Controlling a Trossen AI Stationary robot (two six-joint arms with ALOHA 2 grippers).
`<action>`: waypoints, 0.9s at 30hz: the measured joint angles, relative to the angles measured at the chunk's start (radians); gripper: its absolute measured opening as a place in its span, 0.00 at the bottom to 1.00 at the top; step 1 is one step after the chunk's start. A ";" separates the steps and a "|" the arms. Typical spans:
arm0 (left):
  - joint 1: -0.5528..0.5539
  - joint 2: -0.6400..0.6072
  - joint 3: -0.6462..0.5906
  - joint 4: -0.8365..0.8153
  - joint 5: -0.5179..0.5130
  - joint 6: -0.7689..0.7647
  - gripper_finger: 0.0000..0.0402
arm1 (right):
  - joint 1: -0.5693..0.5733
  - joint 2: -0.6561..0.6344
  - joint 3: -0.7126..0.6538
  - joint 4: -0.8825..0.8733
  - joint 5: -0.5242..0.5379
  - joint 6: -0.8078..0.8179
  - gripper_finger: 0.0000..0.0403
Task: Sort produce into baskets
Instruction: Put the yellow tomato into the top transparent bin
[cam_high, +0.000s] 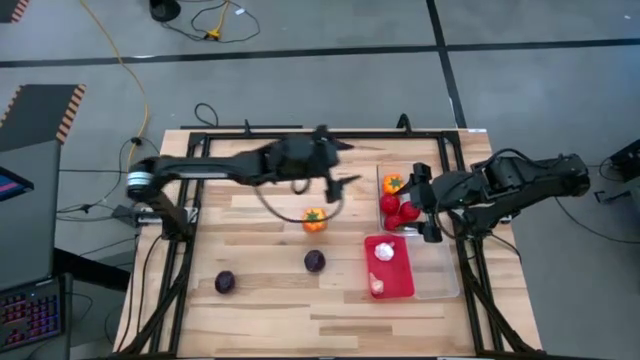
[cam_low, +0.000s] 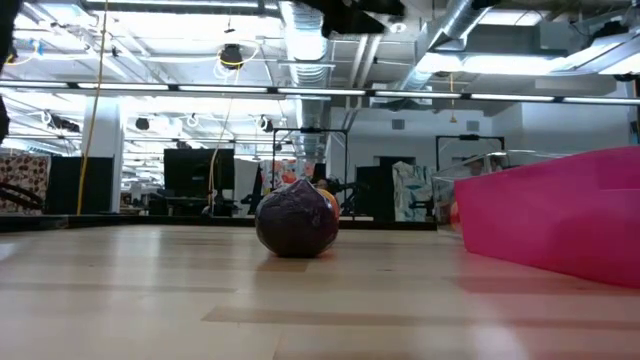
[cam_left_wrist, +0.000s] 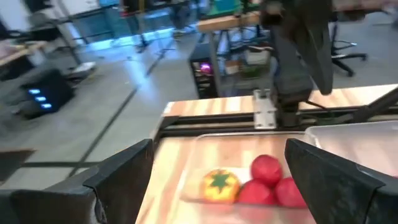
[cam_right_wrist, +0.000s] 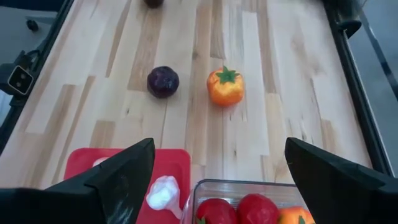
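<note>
Desk (cam_high: 260, 300): wooden, both arms over its far half.

Sorted: clear tray (cam_high: 440, 285) at the right edge holds three red pieces (cam_high: 398, 210) and one orange piece (cam_high: 394, 183) at its far end. Red tray (cam_high: 400, 282), just inside it toward the near edge, holds two garlic bulbs (cam_high: 384, 251).

Unsorted: orange piece with green top (cam_high: 315, 220) at desk centre; purple ball (cam_high: 314, 261) just nearward of it; second purple ball (cam_high: 225, 283) toward the near-left corner.

Left tool (cam_high: 335, 190): fingers apart, empty, raised above the desk, just farward and right of the loose orange piece.

Right tool (cam_high: 425, 205): fingers apart, empty, over the clear tray's middle, facing the centre.

Judgement: loose orange piece is the likely next pick. It lies nearest the left tool, slightly nearward and left of it; it is squat, so approach angle matters little.
</note>
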 joint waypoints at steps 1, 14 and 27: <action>0.000 -0.043 -0.026 -0.023 -0.019 -0.001 0.87 | 0.000 0.005 0.000 -0.001 -0.002 0.000 0.96; -0.041 -0.585 -0.564 -0.062 -0.151 -0.127 0.87 | 0.000 0.127 0.000 0.000 -0.002 0.000 0.98; -0.082 -0.885 -0.870 -0.060 -0.182 -0.255 0.87 | -0.074 0.342 0.000 0.038 0.097 0.000 0.99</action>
